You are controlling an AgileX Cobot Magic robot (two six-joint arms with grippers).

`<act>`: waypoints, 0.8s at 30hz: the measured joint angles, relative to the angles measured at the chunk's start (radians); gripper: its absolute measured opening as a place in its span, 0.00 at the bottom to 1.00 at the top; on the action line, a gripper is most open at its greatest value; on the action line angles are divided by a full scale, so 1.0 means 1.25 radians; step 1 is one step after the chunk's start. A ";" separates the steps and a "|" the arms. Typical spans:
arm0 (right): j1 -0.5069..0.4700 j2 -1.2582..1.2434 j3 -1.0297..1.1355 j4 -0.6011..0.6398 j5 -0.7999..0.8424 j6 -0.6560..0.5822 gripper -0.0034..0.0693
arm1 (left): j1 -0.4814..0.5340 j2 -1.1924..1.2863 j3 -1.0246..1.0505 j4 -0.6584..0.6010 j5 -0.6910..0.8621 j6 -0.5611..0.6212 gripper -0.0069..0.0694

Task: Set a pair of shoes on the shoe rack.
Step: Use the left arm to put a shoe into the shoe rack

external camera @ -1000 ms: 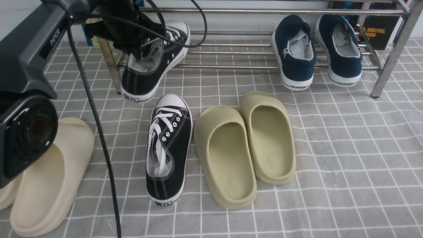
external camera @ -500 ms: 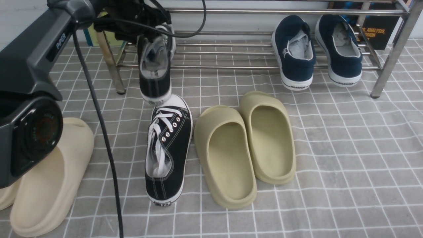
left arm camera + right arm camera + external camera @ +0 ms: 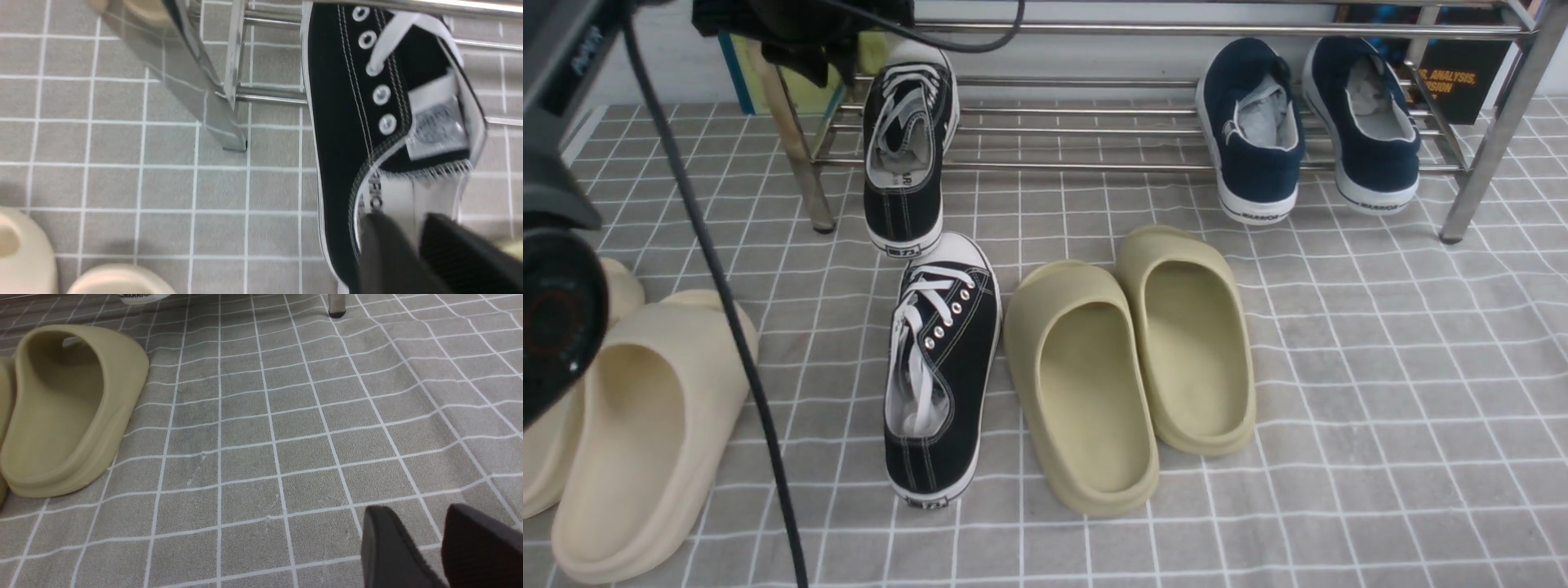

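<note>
Black sneaker (image 3: 905, 155) rests on the shoe rack (image 3: 1094, 166); my right pincer (image 3: 416, 510) is apart, my left pincer (image 3: 408, 222) I cannot tell.

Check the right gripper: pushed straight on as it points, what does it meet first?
Probably the grey tiled mat ahead of the right gripper; nothing stands in between. The shoe rack leg lies farther on, depth unclear.

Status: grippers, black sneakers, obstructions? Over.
Left gripper by black canvas sneaker on chrome shoe rack, grip unclear; right gripper open, empty. That sneaker's heel overhangs. Second black sneaker on floor, toe cap at that heel; olive foam slides beside it.
</note>
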 joint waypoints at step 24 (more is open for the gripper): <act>0.000 0.000 0.000 0.000 0.000 0.000 0.38 | -0.003 -0.115 0.600 -0.137 -0.473 0.100 0.07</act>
